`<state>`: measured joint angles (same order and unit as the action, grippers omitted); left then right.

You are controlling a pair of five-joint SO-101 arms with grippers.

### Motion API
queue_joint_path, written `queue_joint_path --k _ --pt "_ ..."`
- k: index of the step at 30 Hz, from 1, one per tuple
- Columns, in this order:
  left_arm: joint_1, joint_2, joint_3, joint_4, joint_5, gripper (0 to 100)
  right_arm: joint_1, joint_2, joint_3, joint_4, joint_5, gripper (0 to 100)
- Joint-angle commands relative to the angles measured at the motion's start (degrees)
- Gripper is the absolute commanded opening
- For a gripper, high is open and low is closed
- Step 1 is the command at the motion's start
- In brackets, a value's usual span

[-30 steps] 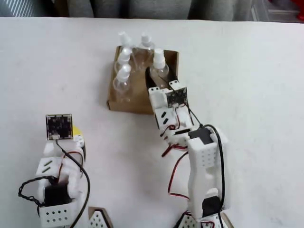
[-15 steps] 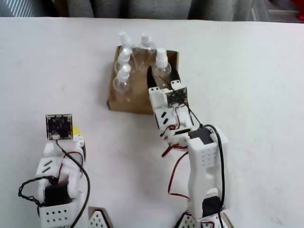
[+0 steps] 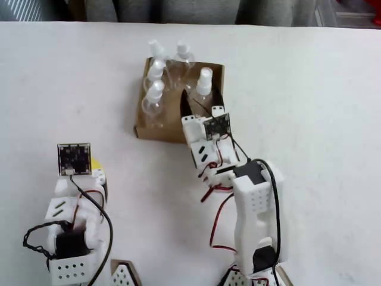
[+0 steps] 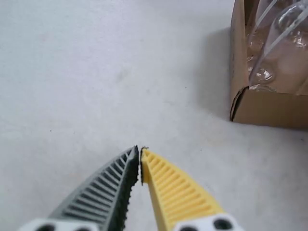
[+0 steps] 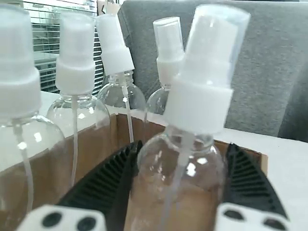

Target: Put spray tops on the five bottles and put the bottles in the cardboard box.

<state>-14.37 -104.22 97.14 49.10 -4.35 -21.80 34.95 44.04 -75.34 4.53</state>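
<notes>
Nearest in, at 7 o'clock on the white table [image 3: 309,89], the left gripper [image 4: 140,153] points down at bare tabletop. Its grey and yellow fingers are pressed together with nothing between them, well apart from the cardboard box [image 3: 172,126]. Up the middle, the right arm [image 3: 256,208] stretches toward 12 o'clock. The right gripper [image 3: 201,94] is inside the box with its black jaws spread either side of the fifth bottle [image 5: 185,183], and a gap shows at one jaw. That bottle stands at the box's 3 o'clock side, its spray top [image 5: 207,72] on. Beyond it, four more bottles [image 3: 155,100], all capped with white spray tops, stand in the box from 9 round to 12 o'clock.
</notes>
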Motion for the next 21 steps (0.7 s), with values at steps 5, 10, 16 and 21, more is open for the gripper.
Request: queue_joint_path --k 5,10,16,21 --pt "-0.6 -0.6 -0.2 0.0 -0.1 2 -0.9 -2.8 0.4 -0.1 0.3 23.3" --pt "-0.6 -0.6 -0.2 0.0 -0.1 2 -0.7 -3.0 0.4 -0.1 0.3 23.4" --pt "-0.6 -0.6 -0.2 0.0 -0.1 2 -0.7 -3.3 0.4 -0.1 0.3 23.4" --pt "-0.6 -0.6 -0.2 0.0 -0.2 2 -1.0 -3.6 1.8 -0.7 0.3 24.1"
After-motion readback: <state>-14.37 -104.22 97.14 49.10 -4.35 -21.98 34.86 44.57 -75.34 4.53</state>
